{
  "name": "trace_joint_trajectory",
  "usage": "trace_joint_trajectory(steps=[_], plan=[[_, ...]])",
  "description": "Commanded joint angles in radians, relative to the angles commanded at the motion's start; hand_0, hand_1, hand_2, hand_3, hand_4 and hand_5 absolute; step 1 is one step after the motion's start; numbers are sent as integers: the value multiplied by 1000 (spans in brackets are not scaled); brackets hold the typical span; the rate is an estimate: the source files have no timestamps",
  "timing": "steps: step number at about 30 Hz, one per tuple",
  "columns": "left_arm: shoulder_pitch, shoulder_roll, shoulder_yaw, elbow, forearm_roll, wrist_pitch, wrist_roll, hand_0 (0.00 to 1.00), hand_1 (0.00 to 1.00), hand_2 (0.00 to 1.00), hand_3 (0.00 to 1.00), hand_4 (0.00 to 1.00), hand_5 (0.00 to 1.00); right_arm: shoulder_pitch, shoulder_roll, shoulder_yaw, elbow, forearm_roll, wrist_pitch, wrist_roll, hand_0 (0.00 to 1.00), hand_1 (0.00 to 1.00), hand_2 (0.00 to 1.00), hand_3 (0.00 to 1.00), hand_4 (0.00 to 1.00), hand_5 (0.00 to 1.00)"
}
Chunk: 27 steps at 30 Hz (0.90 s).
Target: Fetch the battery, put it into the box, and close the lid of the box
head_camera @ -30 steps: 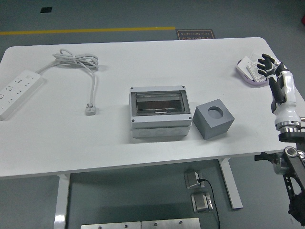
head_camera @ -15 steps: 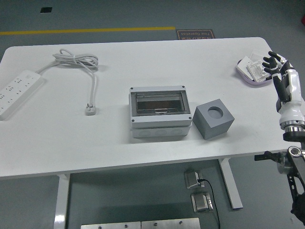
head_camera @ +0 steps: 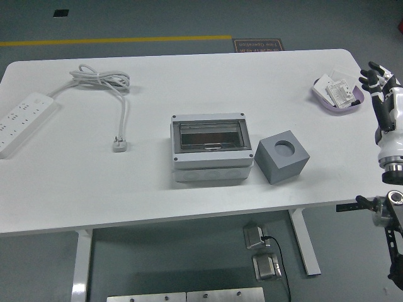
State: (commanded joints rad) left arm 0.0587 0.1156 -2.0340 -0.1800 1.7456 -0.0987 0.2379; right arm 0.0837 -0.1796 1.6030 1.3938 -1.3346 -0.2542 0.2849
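A grey box with a clear lid lying shut stands in the middle of the table. To its right sits a grey cube with a round hole in its top. A purple-rimmed dish at the far right holds white battery-like parts. My right hand hangs past the table's right edge, just right of the dish, fingers spread and holding nothing. The left arm is out of view.
A white power strip lies at the far left, its coiled cable and plug to the left of the box. The table's right edge runs beside my right forearm.
My right hand has drawn back to the right, off the dish and out past the table's edge. The dish now shows whole. Nothing else moved.
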Motion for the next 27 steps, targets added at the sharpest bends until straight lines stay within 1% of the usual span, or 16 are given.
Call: trace_joint_trajectory(steps=[5,6,11,12,14,17,18,21,23,24,27], plan=[[-4,3,39,0,13,30,8,998,998,998,881,998,998,-2,-6,10,6,17,-23,-5,809,762,764,810,932,862],[-5,4,43,0,17,34,7,998,998,998,927,998,998,1,-6,12,4,18,-25,-6,813,764,774,795,933,866],[-14,5,61,0,34,45,2,998,998,998,927,998,998,2,2,30,-5,29,-31,-8,813,764,774,795,933,866],[-15,5,66,0,37,48,-1,974,895,864,838,874,818,1,3,33,-6,29,-31,-9,805,763,815,916,927,861],[-17,4,78,0,41,56,-4,974,895,864,838,874,818,-1,5,38,-8,30,-28,-11,805,763,815,916,927,861],[-18,3,96,0,34,81,-21,974,895,864,838,874,818,-5,8,47,-6,25,-25,-15,805,763,815,916,927,861],[-19,3,100,0,29,87,-25,923,834,801,745,577,479,-5,9,50,-5,23,-24,-16,802,763,799,826,918,855],[-21,6,114,0,5,99,-34,923,834,801,745,577,479,-8,11,61,-3,20,-21,-18,802,763,799,826,918,855],[-23,9,129,0,-19,115,-49,923,834,801,745,577,479,-11,12,69,1,16,-20,-20,802,763,799,826,918,855],[-24,11,136,0,-33,130,-64,890,778,739,687,551,266,-13,13,73,3,13,-19,-21,803,753,767,797,913,850],[-25,13,139,0,-65,186,-119,890,778,739,687,551,266,-23,15,89,15,-1,-18,-24,803,753,767,797,913,850]])
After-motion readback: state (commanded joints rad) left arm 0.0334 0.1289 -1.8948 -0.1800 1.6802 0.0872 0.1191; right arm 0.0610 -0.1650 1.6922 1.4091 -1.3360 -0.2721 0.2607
